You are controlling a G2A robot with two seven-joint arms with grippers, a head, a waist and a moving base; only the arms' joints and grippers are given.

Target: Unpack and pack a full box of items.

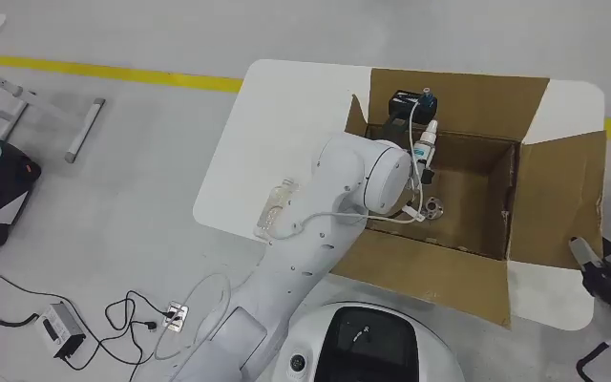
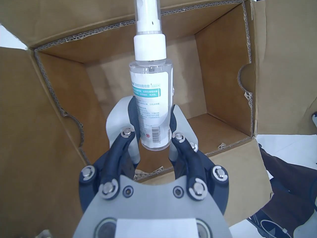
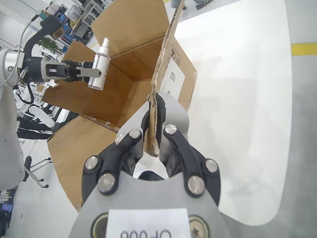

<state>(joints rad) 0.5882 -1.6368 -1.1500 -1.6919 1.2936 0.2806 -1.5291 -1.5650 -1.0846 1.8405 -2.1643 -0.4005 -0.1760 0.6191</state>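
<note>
On the grey floor at far left: tangle of black and white cables [image 1: 134,320] with a small grey power brick [image 1: 59,329]. A yellow floor stripe [image 1: 115,73] runs along the far side.

Next right: white round-cornered table [image 1: 277,124] carrying a large brown cardboard box [image 1: 430,272], top open. A small black boxy part of the left arm hangs over the left end of the far flap [image 1: 477,91].

Obstruction: the white left arm [image 1: 353,181] overlies the box's near-left corner in the top view and hides that part of the rim.

The left gripper [image 2: 153,111] has its fingers clamped on the lower body of a clear plastic spray bottle with white pump and clear cap [image 2: 150,80], one finger on each side of the label. The bottle hangs over the left part of the box opening, apart from the walls, cap end toward the far flap.

Right side: the right flap [image 3: 171,25] stands raised, between the box interior and the bare table beyond. The right gripper [image 3: 154,108] pinches this flap's corrugated edge, pads pressed on both faces.
</note>
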